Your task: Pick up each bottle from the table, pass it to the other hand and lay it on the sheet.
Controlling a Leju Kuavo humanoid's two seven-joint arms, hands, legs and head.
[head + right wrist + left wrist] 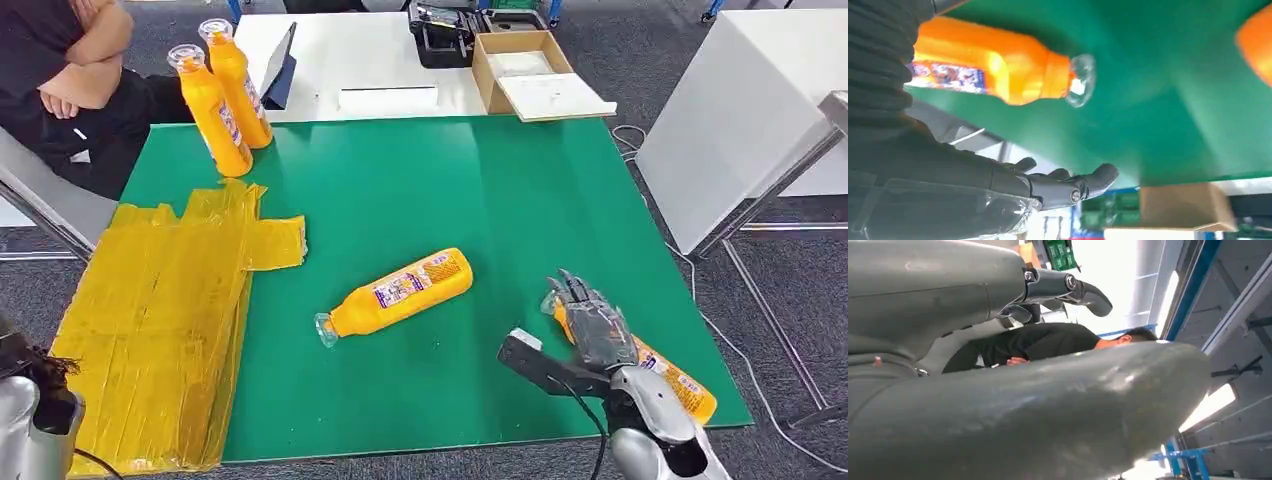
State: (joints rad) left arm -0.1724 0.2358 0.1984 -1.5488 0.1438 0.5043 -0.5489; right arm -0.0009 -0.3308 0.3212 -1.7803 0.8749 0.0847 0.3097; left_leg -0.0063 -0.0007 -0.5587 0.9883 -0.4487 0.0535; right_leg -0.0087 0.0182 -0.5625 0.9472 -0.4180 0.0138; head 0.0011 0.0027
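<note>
Near the table's front right edge an orange bottle (672, 380) (993, 65) lies on its side, clear cap (1080, 80) pointing away from me. My right hand (595, 325) hovers just over its neck end, fingers (1073, 185) stretched out, thumb apart, holding nothing. A second orange bottle (400, 292) lies mid-table, cap toward the yellow sheet (160, 310) spread over the left side. Two more orange bottles (228, 95) stand upright at the back left. My left arm (30, 420) is held raised at the front left; its hand (1013, 405) is empty with fingers (1088, 292) extended.
A person (70, 70) sits with folded arms at the back left, close to the upright bottles. Behind the green table (480, 180) a white table carries a cardboard box (520, 65), a tablet (280, 65) and a dark device. Another white table (740, 110) stands at the right.
</note>
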